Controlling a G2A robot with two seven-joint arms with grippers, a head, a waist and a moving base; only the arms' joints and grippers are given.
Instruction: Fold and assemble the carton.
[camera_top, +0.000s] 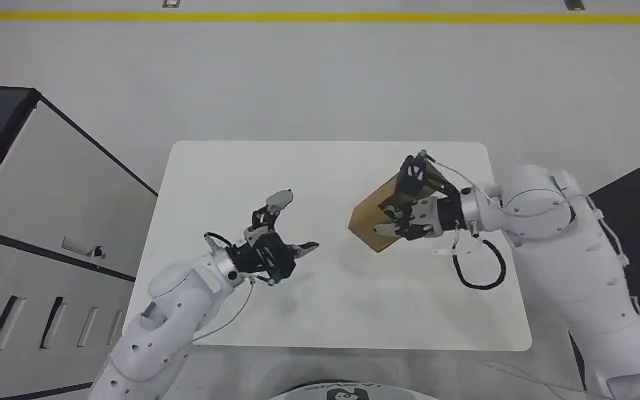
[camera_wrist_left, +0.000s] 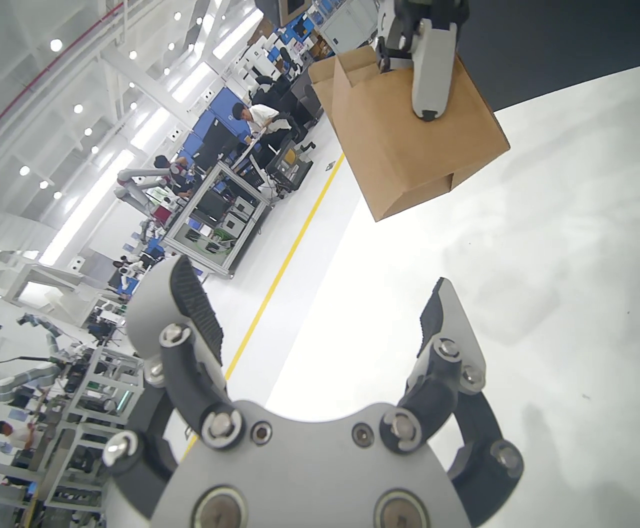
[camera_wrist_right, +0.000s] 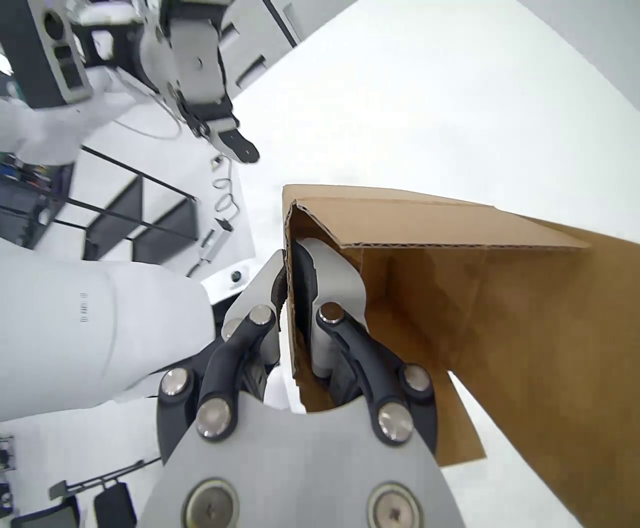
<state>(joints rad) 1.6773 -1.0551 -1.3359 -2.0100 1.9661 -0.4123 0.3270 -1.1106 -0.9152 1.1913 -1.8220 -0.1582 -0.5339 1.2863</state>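
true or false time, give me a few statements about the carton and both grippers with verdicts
1. The right gripper is shut on a wall of the carton. True.
2. The left gripper grips the carton too. False: it is open, apart from the carton.
3. The carton lies as a flat sheet. False: it is opened into a box shape.
4. The table is white. True.

Looks down on whole desk (camera_top: 330, 190) from above; from left wrist faces across it toward the carton (camera_wrist_left: 400, 150); from right wrist hugs it
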